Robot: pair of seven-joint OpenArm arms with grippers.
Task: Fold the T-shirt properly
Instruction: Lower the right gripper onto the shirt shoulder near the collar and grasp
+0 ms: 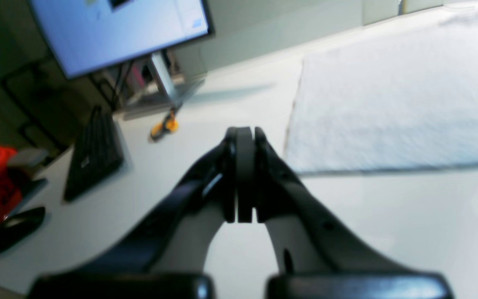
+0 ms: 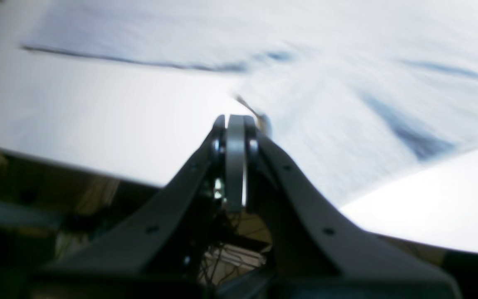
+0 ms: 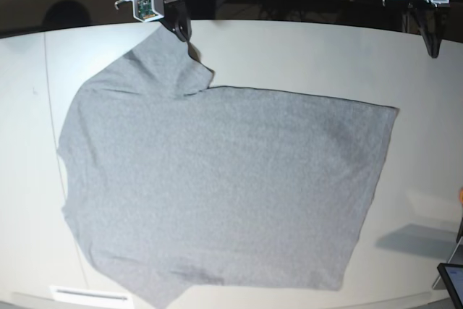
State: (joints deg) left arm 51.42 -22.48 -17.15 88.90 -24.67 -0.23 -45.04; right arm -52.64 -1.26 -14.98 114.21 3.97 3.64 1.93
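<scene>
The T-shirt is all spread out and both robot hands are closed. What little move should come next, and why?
Probably the right gripper should open and dip onto the sleeve just below it. The T-shirt lies flat on the table, unfolded, and neither shut gripper holds any cloth. The left gripper sits off the cloth, near the hem's corner, so it could follow.

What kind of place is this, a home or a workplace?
Probably a lab or office: a monitor, keyboard and mouse share the white table with the T-shirt.
</scene>
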